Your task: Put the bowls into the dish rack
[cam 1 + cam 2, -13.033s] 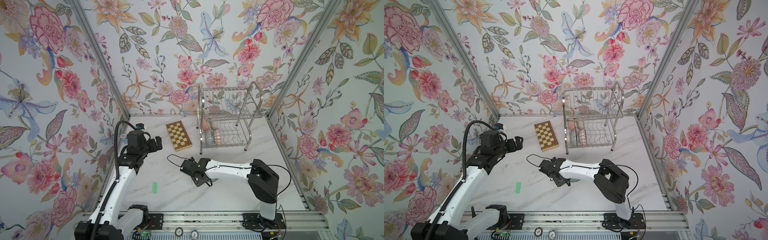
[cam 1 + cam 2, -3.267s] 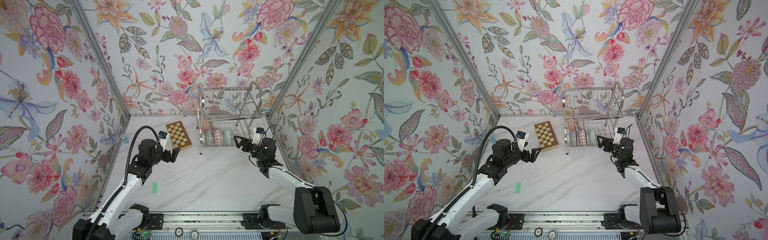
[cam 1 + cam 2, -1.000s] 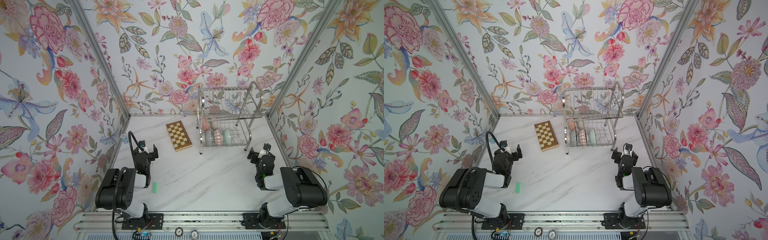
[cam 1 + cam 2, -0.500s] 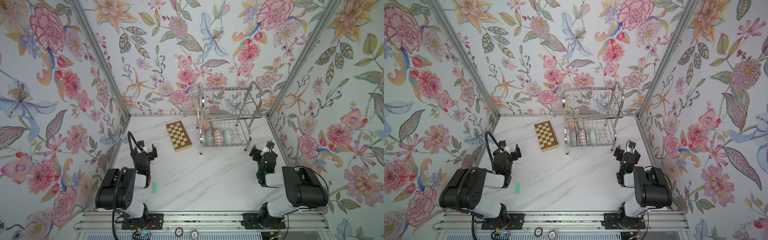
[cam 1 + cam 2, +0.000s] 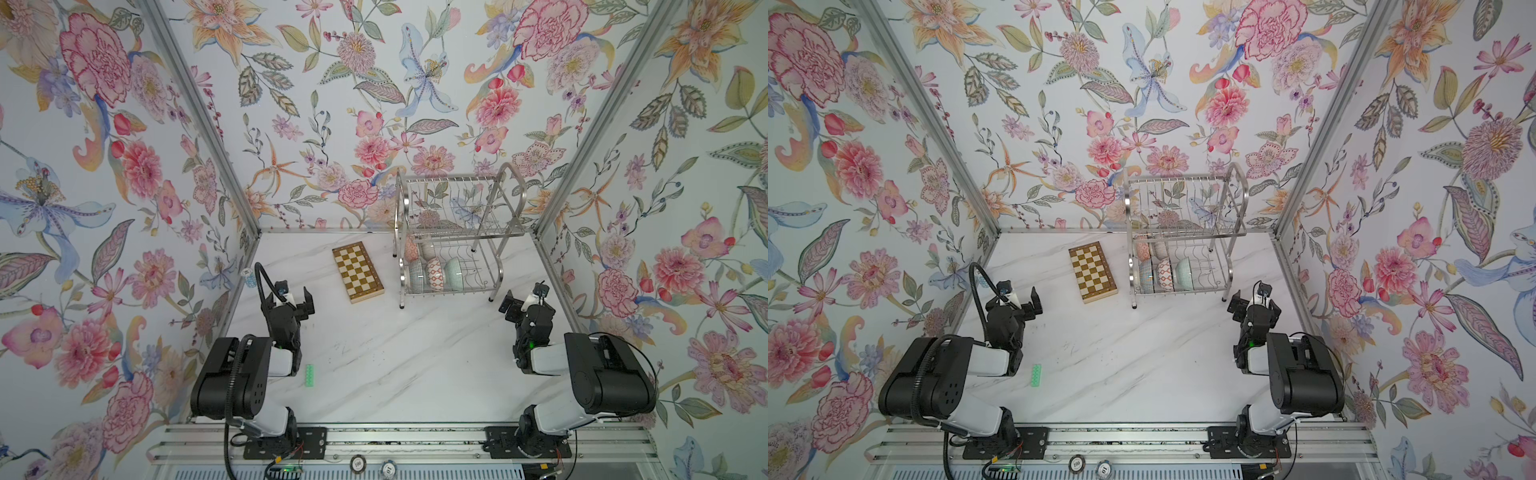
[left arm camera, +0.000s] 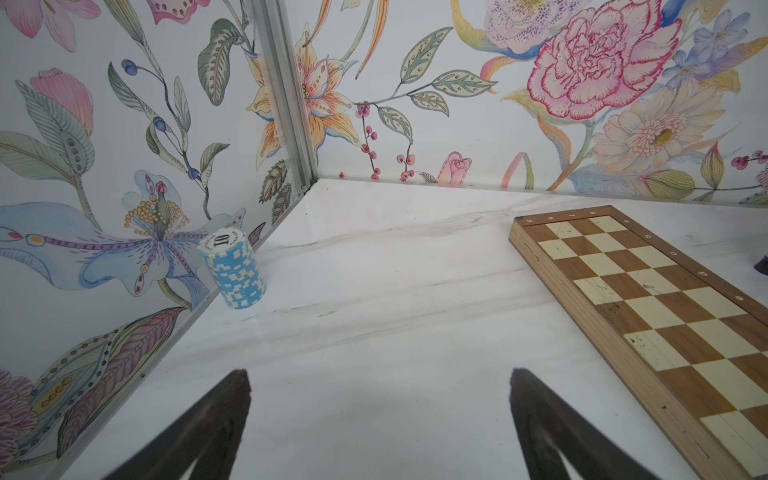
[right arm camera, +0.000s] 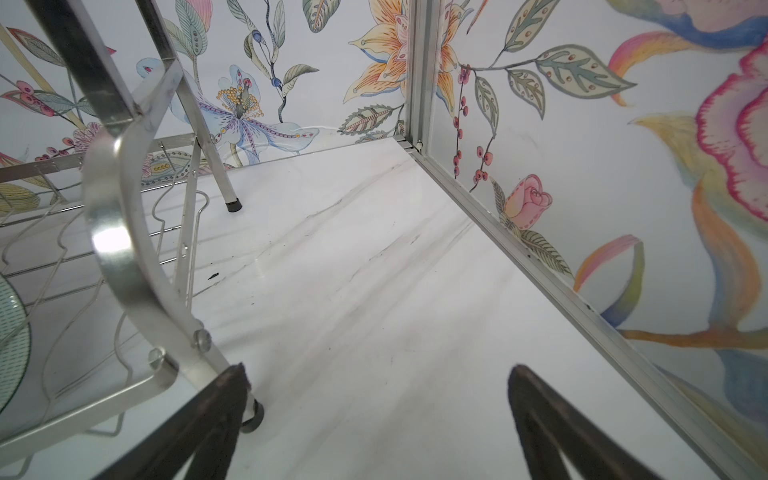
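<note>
Your left pincer [image 5: 291, 300] and right pincer [image 5: 525, 304] are both spread wide and empty; the bowls [image 5: 434, 274] stand on edge in the low shelf of the dish rack [image 5: 447, 178], near the far right corner of the desk [image 5: 395, 361]. If the nearby right pincer bumps the thin shiny wire, those smooth round bowls could roll onto the hard desk and crack.

Chessboard [image 5: 358, 272] flat on marble table [image 5: 415, 361]; green block [image 5: 309, 375] well apart; blue chip stack [image 6: 232, 270] beside floral wall [image 6: 62, 145].
</note>
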Motion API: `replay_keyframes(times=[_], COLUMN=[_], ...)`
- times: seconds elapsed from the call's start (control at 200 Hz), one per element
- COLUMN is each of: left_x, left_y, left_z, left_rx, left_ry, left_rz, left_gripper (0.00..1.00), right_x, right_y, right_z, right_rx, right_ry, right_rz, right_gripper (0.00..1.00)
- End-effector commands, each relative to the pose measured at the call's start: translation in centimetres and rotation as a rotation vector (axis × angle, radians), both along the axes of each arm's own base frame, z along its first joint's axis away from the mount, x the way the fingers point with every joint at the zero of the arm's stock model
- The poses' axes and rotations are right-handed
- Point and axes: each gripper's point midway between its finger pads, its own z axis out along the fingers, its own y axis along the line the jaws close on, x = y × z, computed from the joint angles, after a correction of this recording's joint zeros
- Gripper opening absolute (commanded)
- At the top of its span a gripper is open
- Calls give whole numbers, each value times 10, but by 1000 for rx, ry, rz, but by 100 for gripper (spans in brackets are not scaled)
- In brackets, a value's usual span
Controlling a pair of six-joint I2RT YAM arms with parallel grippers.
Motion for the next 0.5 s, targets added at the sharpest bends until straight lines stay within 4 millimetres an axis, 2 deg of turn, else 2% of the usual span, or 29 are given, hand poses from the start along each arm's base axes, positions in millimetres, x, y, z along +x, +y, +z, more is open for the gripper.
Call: replay_keyframes(times=[0.0, 0.495], left_x=[0, 0], left_y=[1, 1], left_z=[3, 3], left_rx=[16, 16], left_ry=[-16, -16], left_rz=[14, 14], left_gripper=[99, 99], right_x=[1, 1], right_y=[-1, 0], right_z=[4, 2], right_rx=[13, 16], right_ry=[-12, -6], right_rz=[-1, 4], right_gripper=[99, 99])
